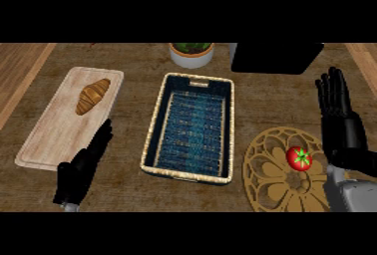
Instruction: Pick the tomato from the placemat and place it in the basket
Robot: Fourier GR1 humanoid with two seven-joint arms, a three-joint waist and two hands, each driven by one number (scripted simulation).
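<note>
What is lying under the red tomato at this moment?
The red tomato lies on the round, tan openwork placemat, near its right side. The brown counter shows through the placemat's holes. The spot directly under the tomato is covered.

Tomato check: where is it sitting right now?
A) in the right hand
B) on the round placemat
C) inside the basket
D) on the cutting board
B: the tomato rests on the round placemat, right of the basket; the right hand is open beside it, not holding it.
</note>
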